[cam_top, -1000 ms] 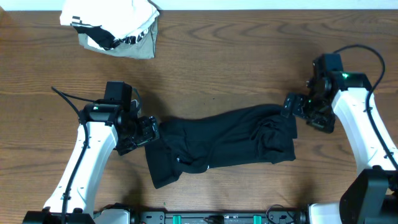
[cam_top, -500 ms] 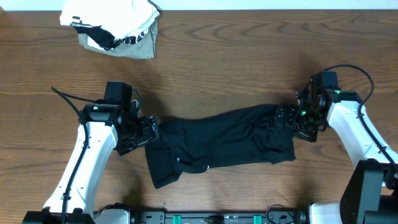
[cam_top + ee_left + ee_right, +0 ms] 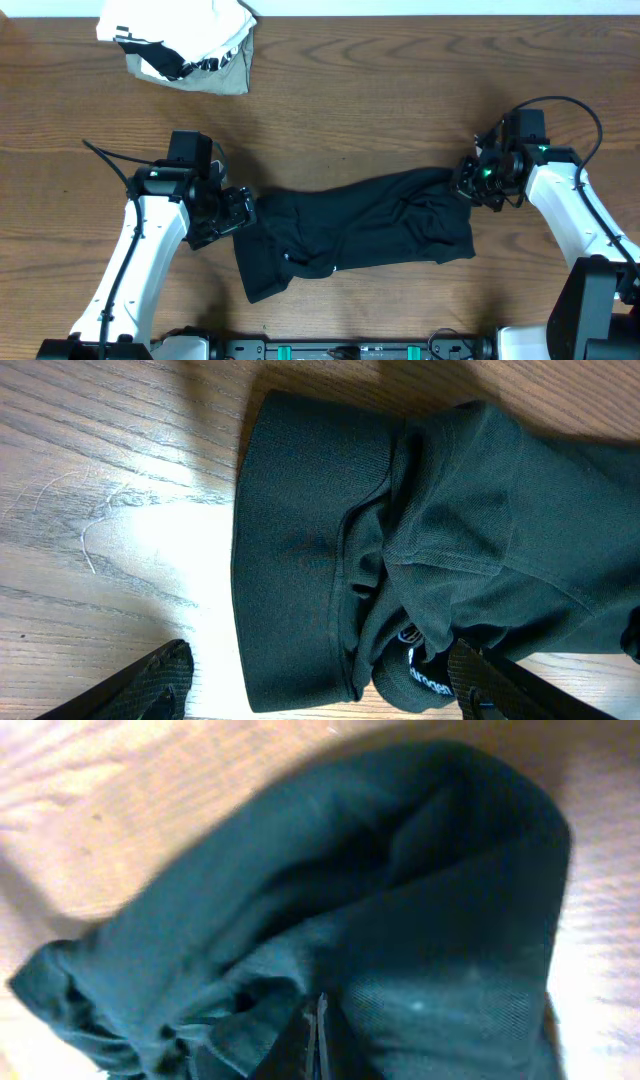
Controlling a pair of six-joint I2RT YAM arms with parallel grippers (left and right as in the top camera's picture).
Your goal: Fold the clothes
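Found the right end effector (image 3: 468, 180) closed, tips pressed together with no gap, pinching nothing above the upper right corner of the black garment (image 3: 370, 225). Checked the right wrist view and saw the same closed end effector (image 3: 318, 1020) above bunched, rumpled dark cloth, with bare desk (image 3: 90, 780) showing past the fabric's edge. Noted the left end effector (image 3: 238, 212) open at the garment's opposite, left end, well above the cloth and gripping nothing. Saw from the left wrist view its two dark fingers (image 3: 140, 685) spread wide at the bottom of the frame, with a wide hemmed band (image 3: 290, 550) of the garment lying flat on the desk between and beyond them. Spotted small white lettering (image 3: 428, 682) on a rolled fold just beside the right-hand finger. Located the garment near the front middle of the desk, stretched lengthwise from one end effector to the other, crumpled and creased, its lower left corner sagging toward the front edge. Picked out a white-and-grey bundle (image 3: 185, 45) with black-and-white trim at the far left corner, well apart from the garment.
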